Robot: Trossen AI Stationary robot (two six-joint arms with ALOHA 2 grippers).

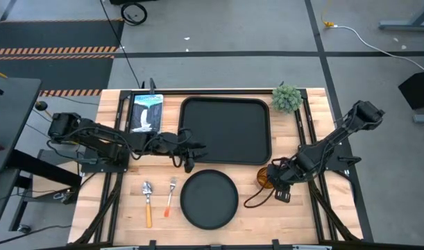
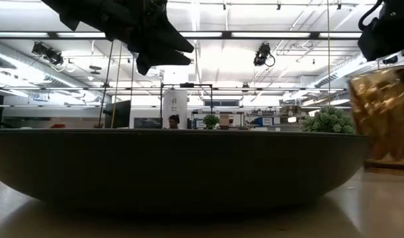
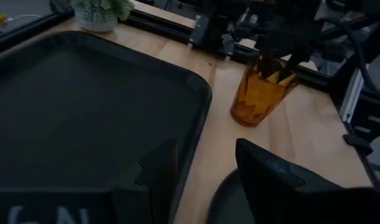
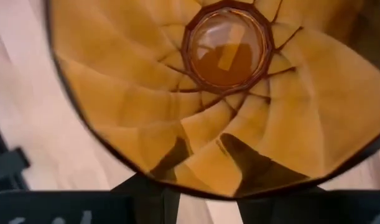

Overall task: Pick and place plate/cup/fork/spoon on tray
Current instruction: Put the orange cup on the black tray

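The amber cup (image 1: 264, 178) is right of the plate (image 1: 209, 199); it also shows in the left wrist view (image 3: 257, 96). My right gripper (image 4: 202, 146) comes down from above at the cup's mouth, fingers a little apart. Both dark fingertips show through the amber wall (image 4: 252, 165). My left gripper (image 3: 202, 174) is open and empty, above the tray's near edge (image 1: 198, 158). The black tray (image 1: 225, 128) lies at the centre. The spoon (image 1: 148, 200) and fork (image 1: 171, 196) lie flat left of the plate. My right gripper reaches down at the cup's rim (image 3: 270, 71) from above. I cannot tell whether its fingers touch the wall, or whether they are inside or outside it. The cup is tilted.
A small green potted plant (image 1: 286, 98) stands at the tray's far right corner. A printed card (image 1: 146, 112) lies left of the tray. A dark cable (image 1: 257, 200) loops on the table near the cup. Black rails run along both table sides.
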